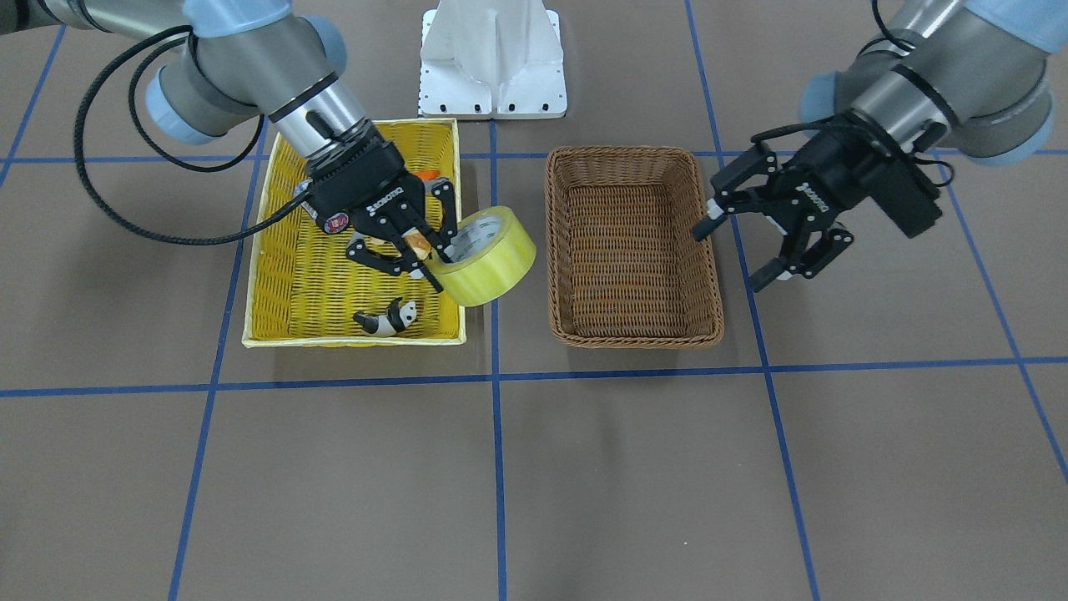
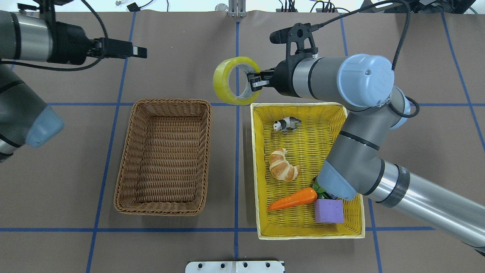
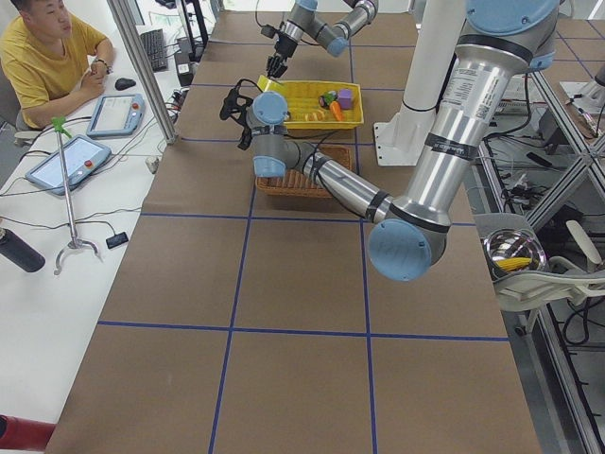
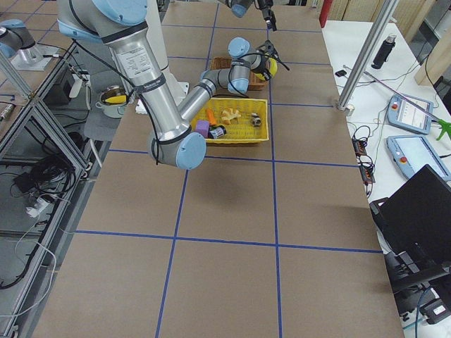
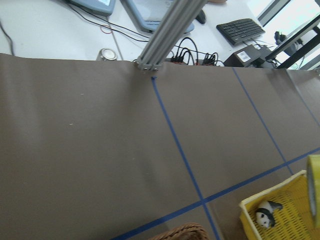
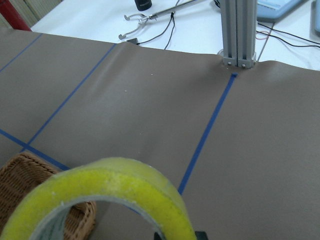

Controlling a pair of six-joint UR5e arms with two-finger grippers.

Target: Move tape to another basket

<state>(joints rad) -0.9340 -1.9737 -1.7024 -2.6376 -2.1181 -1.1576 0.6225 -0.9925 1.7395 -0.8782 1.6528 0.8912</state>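
The tape point(image 1: 492, 259), a yellowish roll with a white-grey core, hangs tilted in my right gripper point(image 1: 421, 255), which is shut on its rim through the hole. In the overhead view the tape point(image 2: 221, 81) is in the air just beyond the yellow basket's far corner, over the gap between the baskets, held by the right gripper point(image 2: 254, 81). It fills the bottom of the right wrist view point(image 6: 115, 185). The dark brown wicker basket point(image 1: 634, 338) point(image 2: 163, 102) holds nothing. My left gripper point(image 1: 738, 250) is open and empty, hovering beside the brown basket's outer edge.
The yellow basket point(image 2: 303, 235) holds a panda figure point(image 2: 287, 123), a croissant point(image 2: 283, 165), a carrot point(image 2: 293, 198) and a purple block point(image 2: 329, 211). The white robot base point(image 1: 492, 67) stands behind the baskets. Blue tape lines cross the brown table.
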